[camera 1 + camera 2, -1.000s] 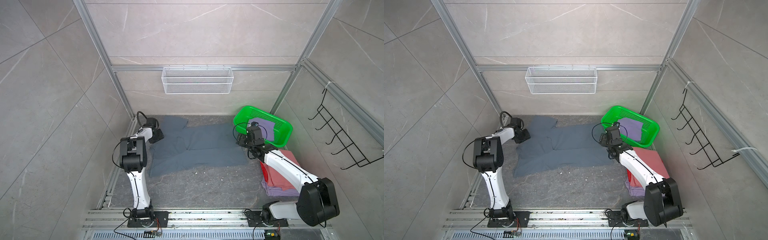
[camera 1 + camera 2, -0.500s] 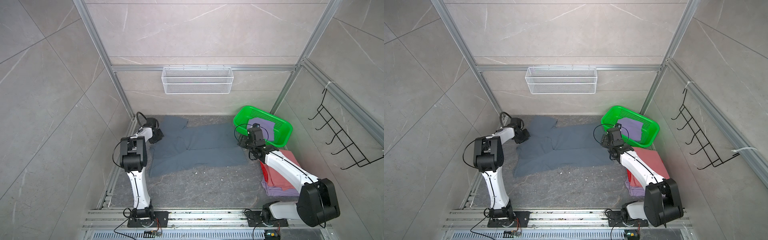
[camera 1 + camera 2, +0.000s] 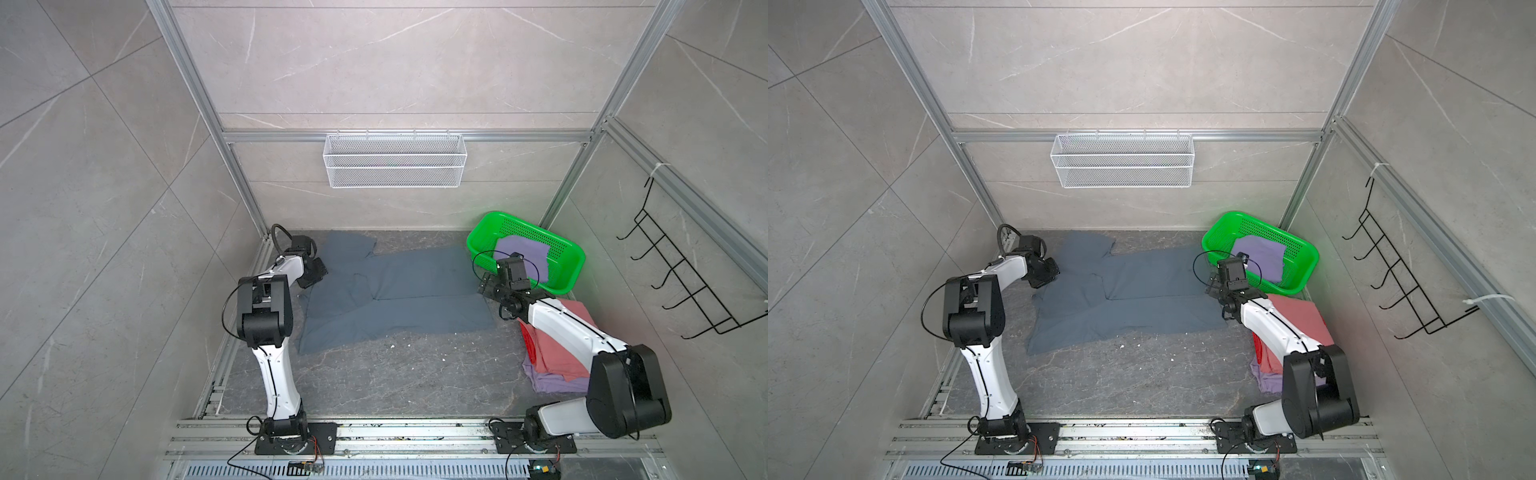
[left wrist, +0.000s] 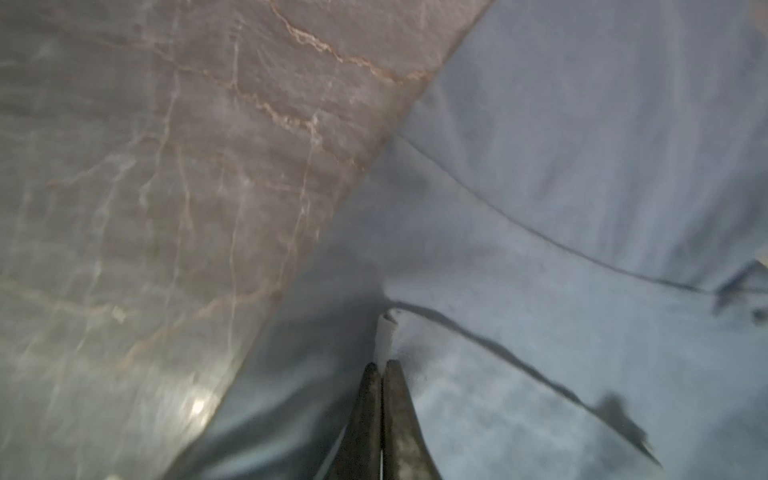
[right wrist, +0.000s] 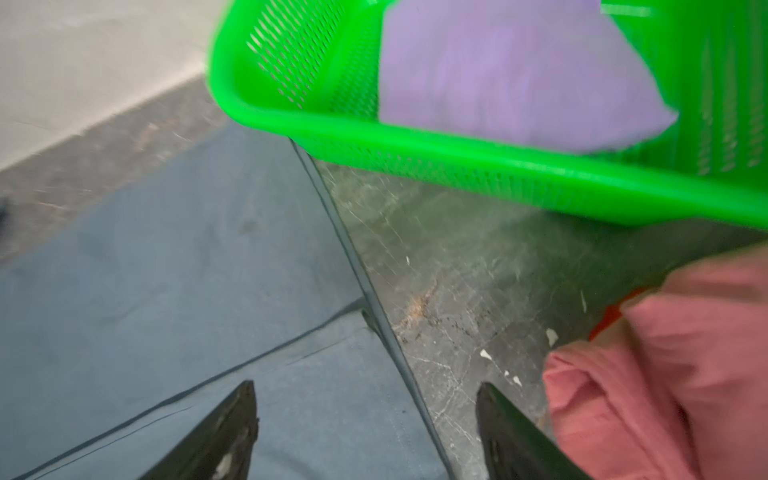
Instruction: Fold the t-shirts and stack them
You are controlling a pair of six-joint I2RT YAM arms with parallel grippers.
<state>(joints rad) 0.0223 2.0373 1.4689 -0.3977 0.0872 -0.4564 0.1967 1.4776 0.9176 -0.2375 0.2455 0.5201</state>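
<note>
Green basket (image 3: 524,222), just beyond the right end effector (image 5: 365,386), holds one lavender t-shirt (image 3: 528,251). Slate blue-grey t-shirt (image 3: 415,299) lies flat, its long axis running from one end effector to the other. The hem lies below the right and the sleeve end at the left end effector (image 4: 381,365). Left fingers are pressed together on a fold of it. Right jaws stand wide, holding nothing. Salmon-pink t-shirt (image 3: 557,349) lies just beside the right end effector. Bench (image 3: 395,374) is dark veined stone. Walls are grey tile.
</note>
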